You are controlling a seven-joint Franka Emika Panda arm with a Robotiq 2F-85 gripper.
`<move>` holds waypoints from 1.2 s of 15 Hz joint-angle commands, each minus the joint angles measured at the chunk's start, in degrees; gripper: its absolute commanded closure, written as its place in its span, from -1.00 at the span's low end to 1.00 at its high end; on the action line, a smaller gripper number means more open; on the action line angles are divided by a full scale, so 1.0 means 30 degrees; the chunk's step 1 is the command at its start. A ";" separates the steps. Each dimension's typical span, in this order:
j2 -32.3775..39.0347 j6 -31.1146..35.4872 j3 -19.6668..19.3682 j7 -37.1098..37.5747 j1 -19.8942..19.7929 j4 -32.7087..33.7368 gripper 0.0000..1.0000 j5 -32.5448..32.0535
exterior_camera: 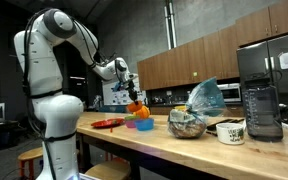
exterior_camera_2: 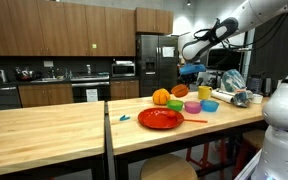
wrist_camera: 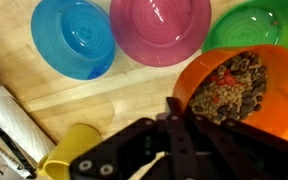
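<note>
the gripper (wrist_camera: 179, 106) is clenched on the rim of the orange bowl (wrist_camera: 274, 125) at 3 o'clock in the wrist view; a rim-only grip may let it tip, spilling its loose fill (wrist_camera: 234, 85) toward the pink bowl (wrist_camera: 159, 30) at 12 o'clock.

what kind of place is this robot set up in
Most likely a kitchen, perhaps a shared one in an office or lab. Wooden cabinets run along the wall above a built-in oven, a tall refrigerator stands beside them, and a long wooden counter fills the foreground.
</note>
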 commanded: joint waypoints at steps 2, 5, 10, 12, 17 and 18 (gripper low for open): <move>-0.0272 -0.0968 0.0957 0.2253 0.0309 0.0101 0.98 -0.1805; -0.0383 -0.2175 0.1568 0.3870 0.0411 0.0349 0.98 -0.4117; -0.0271 -0.3630 0.1889 0.4531 0.1170 0.0472 0.98 -0.5837; -0.0164 -0.4220 0.2127 0.4818 0.1535 0.0484 0.98 -0.6540; 0.0333 -0.6222 0.2767 0.5702 0.2550 0.0747 0.98 -0.8634; 0.0471 -0.6473 0.2830 0.5751 0.2760 0.0821 0.98 -0.8926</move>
